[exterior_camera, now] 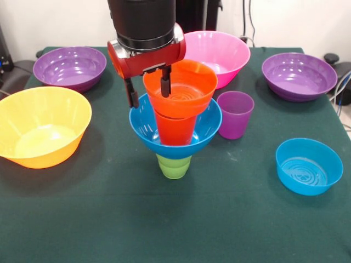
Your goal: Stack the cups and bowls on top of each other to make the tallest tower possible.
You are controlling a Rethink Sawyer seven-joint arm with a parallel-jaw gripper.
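The tower stands at the table's middle: the green cup [174, 166] on the cloth, the medium blue bowl [207, 127] on it, the orange cup [175, 131] in that bowl, and the small orange bowl [189, 90] on top, slightly tilted. My gripper [148, 100] is open and straddles the orange bowl's left rim. One finger [132, 93] is outside the bowl and the other [165, 82] is inside it. The purple cup [235, 114] stands alone just right of the tower.
The large yellow-orange bowl [41, 126] is at the left. The pink bowl [222, 52] is behind the tower. Purple bowls sit at the back left [70, 67] and back right [299, 75]. The small blue bowl [309, 165] is at the right front.
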